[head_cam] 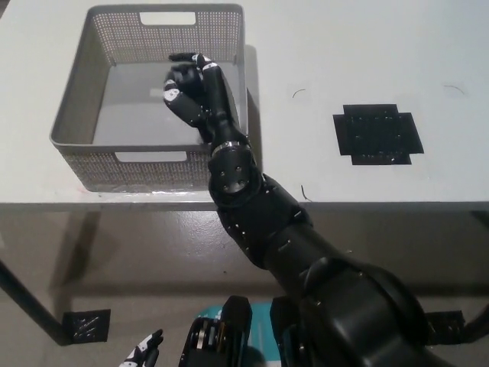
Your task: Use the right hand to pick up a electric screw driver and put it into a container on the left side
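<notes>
A grey mesh container point(84, 145) sits at the far left of a white surface point(344, 53). Its visible floor is bare, and an electric screwdriver shows partly at the right hand. The black right robot hand point(187, 90) hangs over the container's right half, fingers curled loosely; whether it grips anything cannot be told. A black square patch point(377, 133) lies on the surface to the right. The white left robot hand point(144, 355) rests low at the near left edge.

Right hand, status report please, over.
Right hand over the grey basket, fingers curled, grip unclear. Screwdriver partly visible. Left hand low at bottom edge. Nothing in the way.
</notes>
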`<state>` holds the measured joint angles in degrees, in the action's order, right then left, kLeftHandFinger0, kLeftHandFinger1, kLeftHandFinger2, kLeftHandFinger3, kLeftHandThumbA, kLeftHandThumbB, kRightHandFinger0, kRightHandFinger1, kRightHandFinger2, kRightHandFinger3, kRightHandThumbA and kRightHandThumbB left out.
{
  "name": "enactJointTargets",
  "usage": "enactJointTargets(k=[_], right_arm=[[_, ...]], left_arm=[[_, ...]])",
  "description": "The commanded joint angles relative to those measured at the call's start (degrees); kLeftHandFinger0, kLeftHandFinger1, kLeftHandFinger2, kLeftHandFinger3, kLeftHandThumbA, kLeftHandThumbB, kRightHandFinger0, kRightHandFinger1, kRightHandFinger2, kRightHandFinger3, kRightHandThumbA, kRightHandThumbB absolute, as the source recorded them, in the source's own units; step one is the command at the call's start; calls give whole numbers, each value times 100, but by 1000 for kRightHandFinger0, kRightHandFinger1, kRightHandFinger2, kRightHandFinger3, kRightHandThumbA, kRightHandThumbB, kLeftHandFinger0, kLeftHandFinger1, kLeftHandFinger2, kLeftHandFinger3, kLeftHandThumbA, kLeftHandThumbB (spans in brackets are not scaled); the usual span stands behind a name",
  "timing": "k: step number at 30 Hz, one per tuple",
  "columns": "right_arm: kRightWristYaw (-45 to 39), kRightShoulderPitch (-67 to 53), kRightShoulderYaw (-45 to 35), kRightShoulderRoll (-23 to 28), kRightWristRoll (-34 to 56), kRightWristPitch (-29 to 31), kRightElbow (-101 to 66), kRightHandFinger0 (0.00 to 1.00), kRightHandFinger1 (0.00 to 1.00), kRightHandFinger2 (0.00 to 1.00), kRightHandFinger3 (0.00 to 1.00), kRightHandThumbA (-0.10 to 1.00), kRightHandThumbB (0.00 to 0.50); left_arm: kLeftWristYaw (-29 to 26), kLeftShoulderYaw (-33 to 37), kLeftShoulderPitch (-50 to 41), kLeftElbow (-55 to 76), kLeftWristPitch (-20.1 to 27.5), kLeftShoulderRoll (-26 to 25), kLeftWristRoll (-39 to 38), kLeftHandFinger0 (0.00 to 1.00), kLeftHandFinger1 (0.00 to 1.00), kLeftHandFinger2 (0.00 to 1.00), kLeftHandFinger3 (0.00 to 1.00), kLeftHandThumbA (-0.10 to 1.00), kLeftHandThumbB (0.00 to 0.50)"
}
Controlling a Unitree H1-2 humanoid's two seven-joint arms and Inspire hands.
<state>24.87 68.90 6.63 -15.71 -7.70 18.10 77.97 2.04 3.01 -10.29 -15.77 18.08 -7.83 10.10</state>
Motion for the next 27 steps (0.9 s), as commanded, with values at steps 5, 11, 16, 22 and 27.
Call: enactJointTargets(k=[5,11,16,22,27], right_arm=[[-930,1,69,333,-3,18,-139,1000,1000,1000,1000,1000,500],[-1017,-28,55,409,10,115,-345,1000,1000,1000,1000,1000,483],[-971,-23,129,547,-116,38,-676,1000,1000,1000,1000,1000,482],[-1209,-259,32,814,-36,-187,-1842,1000,1000,1000,1000,1000,455],[-1688,-1086,-50,1289,109,-929,-4547,1000,1000,1000,1000,1000,447]], left_arm=[[74,56,-45,36,141,-125,-20,1000,1000,949,915,1000,151],[133,60,-115,61,62,-96,-121,1000,1000,951,929,1000,169],[135,112,-89,-47,231,-138,-41,1000,1000,940,946,1000,155],[139,143,-106,-26,289,-186,-65,1000,1000,938,968,1000,130],[87,105,-82,5,404,-241,-35,1000,1000,983,1000,1000,116]])
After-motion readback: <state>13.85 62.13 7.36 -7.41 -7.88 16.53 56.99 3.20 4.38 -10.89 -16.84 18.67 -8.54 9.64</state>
